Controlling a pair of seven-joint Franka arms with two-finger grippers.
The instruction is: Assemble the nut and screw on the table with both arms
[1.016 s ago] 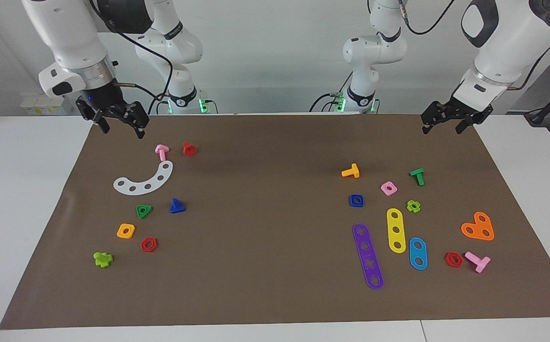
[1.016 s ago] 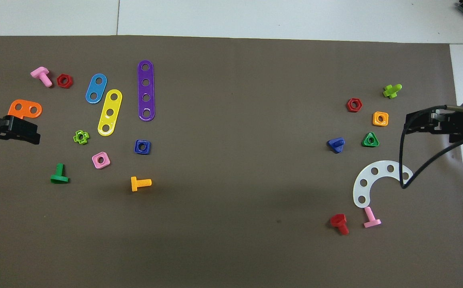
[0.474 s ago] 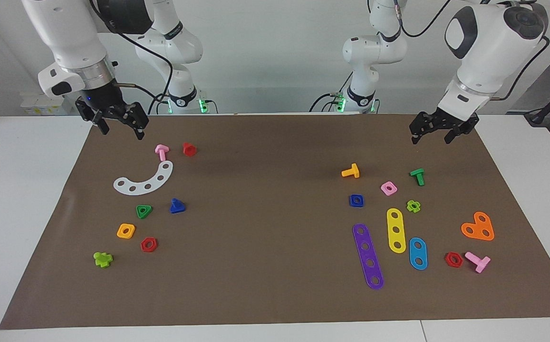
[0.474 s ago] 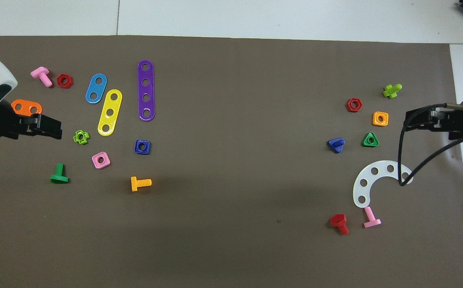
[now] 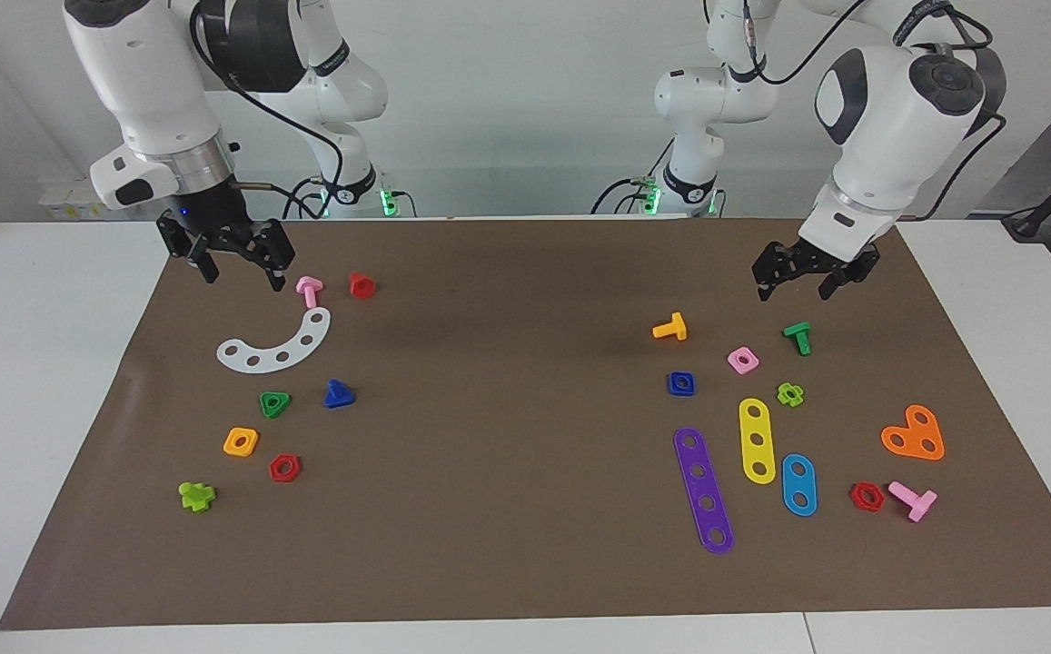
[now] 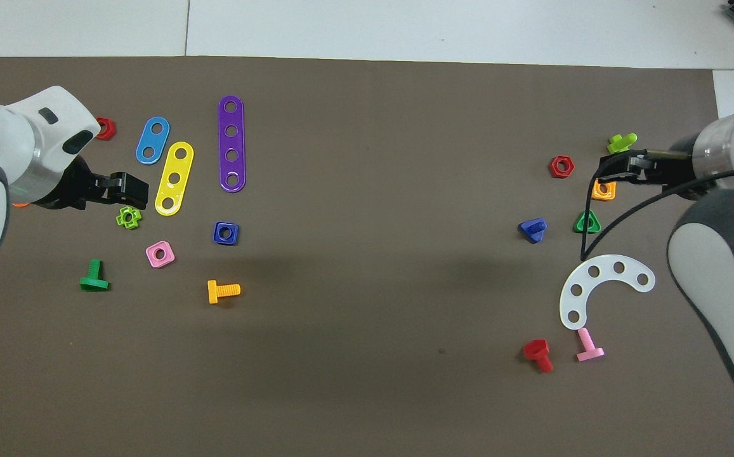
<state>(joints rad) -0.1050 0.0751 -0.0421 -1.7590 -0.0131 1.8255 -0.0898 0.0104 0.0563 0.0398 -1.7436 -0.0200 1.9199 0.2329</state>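
orange heart plate (image 6: 19,204) mostly under left arm, pink bolt seemingly hidden

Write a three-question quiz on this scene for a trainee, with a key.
1. True or false: the blue square nut is held by the left gripper.
2. Which piece lies beside the blue triangular-head screw? A) green triangular nut B) purple four-hole strip C) orange heart plate
3. Fill in: both the nut and the screw rest on the brown ____, with the right gripper up in the air and holding nothing.

Key: 1 false, it lies on the mat and the left gripper is open and empty above the mat; 2 A; 3 mat.
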